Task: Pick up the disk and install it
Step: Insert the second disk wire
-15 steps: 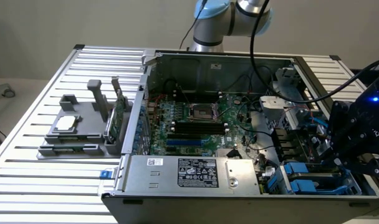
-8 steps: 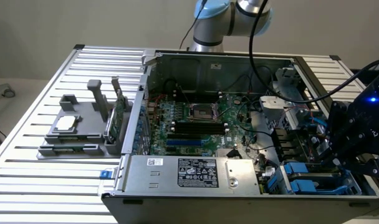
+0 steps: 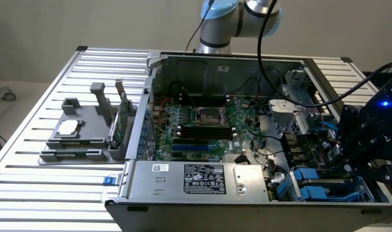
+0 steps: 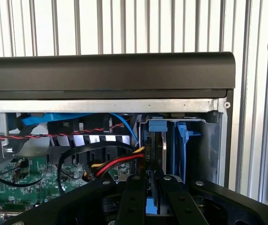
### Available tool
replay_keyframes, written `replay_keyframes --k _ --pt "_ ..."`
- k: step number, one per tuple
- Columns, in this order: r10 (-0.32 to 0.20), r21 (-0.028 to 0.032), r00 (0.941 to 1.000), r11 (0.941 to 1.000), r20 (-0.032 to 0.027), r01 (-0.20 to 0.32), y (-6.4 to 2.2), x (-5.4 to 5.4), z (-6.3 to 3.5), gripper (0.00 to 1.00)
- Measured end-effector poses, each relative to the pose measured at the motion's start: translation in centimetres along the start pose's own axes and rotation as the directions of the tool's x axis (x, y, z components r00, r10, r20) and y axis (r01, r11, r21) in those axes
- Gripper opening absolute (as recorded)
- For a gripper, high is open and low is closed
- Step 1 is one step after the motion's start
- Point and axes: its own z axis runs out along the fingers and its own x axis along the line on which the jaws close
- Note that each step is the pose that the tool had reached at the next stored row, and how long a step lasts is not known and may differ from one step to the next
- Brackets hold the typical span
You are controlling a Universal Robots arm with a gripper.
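Observation:
The disk (image 4: 156, 125) stands on edge in the drive bay (image 3: 325, 188) at the near corner of the open computer case, on the exterior view's right. I see its blue carrier frame and a thin metal edge. My gripper (image 4: 152, 199) hangs right over it, fingers (image 4: 134, 197) close together with a strip of the blue carrier between them. In the exterior view the dark gripper (image 3: 362, 166) reaches down into that corner. A second blue carrier (image 4: 182, 140) sits in the slot beside the disk.
Red, yellow and black cables (image 4: 120, 161) run close beside the bay. The case's black wall (image 4: 106, 70) borders it. The motherboard (image 3: 203, 125) and power supply (image 3: 196, 179) take up the rest of the case. A grey holder (image 3: 80, 135) with a chip and green card stands on the slatted table.

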Motion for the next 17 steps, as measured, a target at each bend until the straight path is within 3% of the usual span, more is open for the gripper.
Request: replay_keyframes --k 17 --pt "0.0 0.0 1.0 1.0 0.0001 0.0 0.22 0.0 0.07 0.16"
